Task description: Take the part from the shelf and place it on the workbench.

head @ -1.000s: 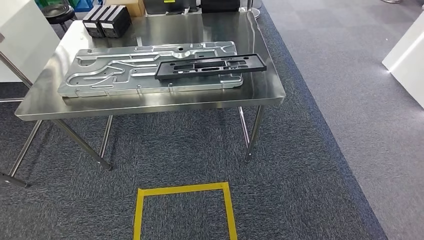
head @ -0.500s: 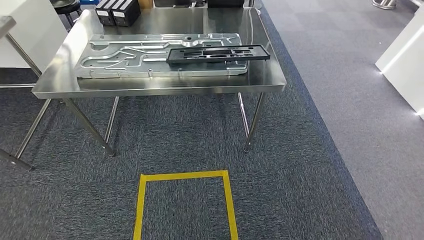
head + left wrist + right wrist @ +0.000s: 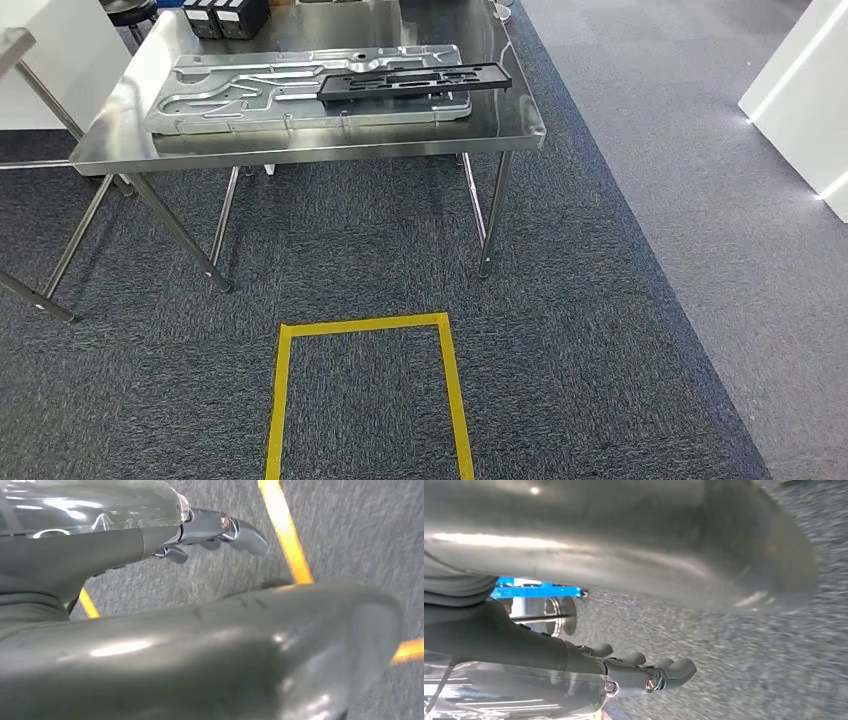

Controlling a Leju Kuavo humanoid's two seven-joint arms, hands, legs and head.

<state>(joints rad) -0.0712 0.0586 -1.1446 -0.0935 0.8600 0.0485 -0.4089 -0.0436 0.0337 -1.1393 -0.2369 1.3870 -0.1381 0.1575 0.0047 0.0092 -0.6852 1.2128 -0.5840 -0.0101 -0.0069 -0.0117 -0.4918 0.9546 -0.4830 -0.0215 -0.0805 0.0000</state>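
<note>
The part (image 3: 414, 79), a long black frame with cut-outs, is lying flat on a big silver machined plate (image 3: 250, 92) on the steel bench (image 3: 300, 150), well away from both hands and touching neither. Nearest to the robot, the left hand (image 3: 220, 530) is hanging low over the grey carpet (image 3: 600, 350), its fingers (image 3: 247, 532) loosely extended and slightly apart, holding nothing; a line of yellow floor tape (image 3: 285, 530) is running just beyond its fingertips. The right hand (image 3: 644, 672) is likewise hanging above the carpet, fingers (image 3: 679, 669) stretched out side by side with small gaps between them, gripping nothing; a blue frame (image 3: 536, 590) and a round metal foot (image 3: 559, 615) are sitting farther off behind it. In the head view, a yellow taped rectangle (image 3: 365, 325) is marking the floor in front of the bench. At the bench's far edge, two black boxes (image 3: 225, 15) are standing beyond the plate.
</note>
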